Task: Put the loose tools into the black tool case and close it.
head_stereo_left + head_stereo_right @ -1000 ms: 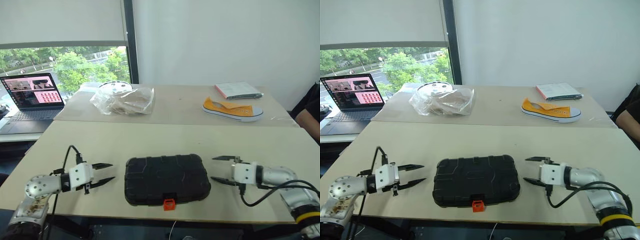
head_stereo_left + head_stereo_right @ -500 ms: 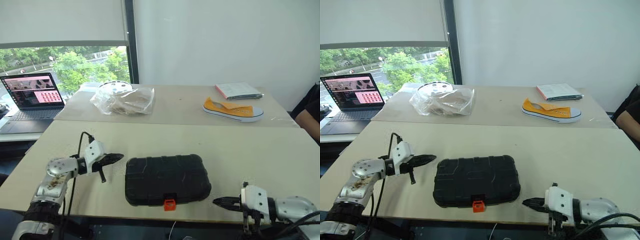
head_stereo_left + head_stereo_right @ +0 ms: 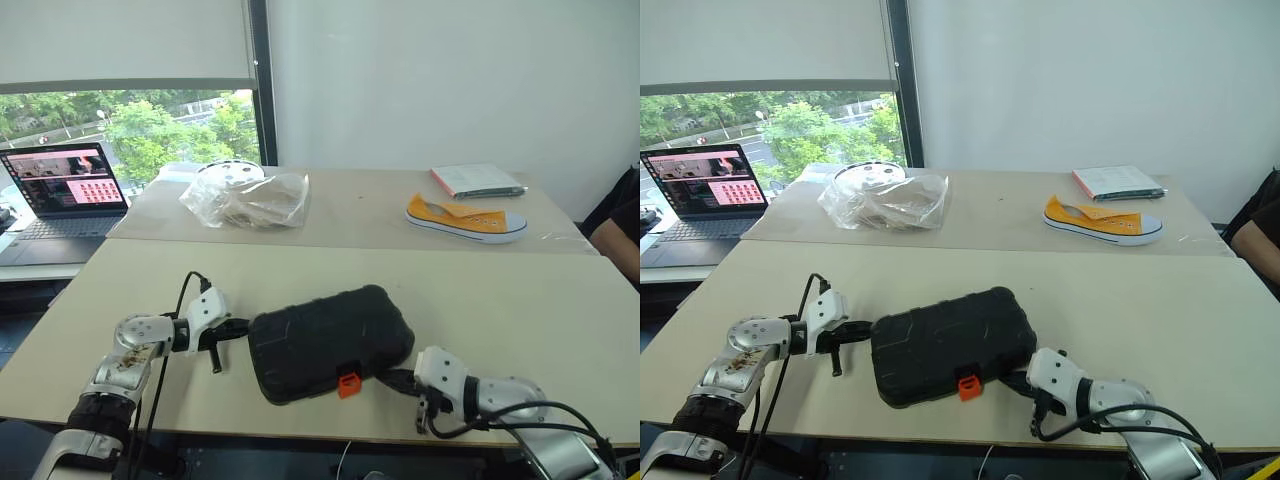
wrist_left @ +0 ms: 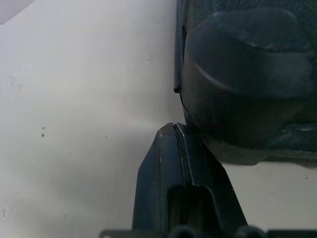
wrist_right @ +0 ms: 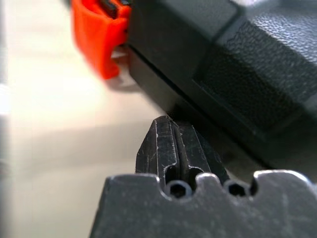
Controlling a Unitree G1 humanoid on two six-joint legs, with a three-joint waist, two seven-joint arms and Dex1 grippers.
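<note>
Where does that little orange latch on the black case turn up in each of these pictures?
Left eye view: orange latch on the near edge of the black case, low and a little right of centre.
Right eye view: same near edge, almost dead centre, low.
Left wrist view: I can't spot it; just a dark corner of the case.
Right wrist view: upper left corner.
Shared landmark: the case itself.

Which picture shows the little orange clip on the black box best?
The right wrist view: the orange latch looms large beside the shut right gripper. Both eye views show it tiny on the black tool case; the left wrist view shows just the case's corner.
</note>
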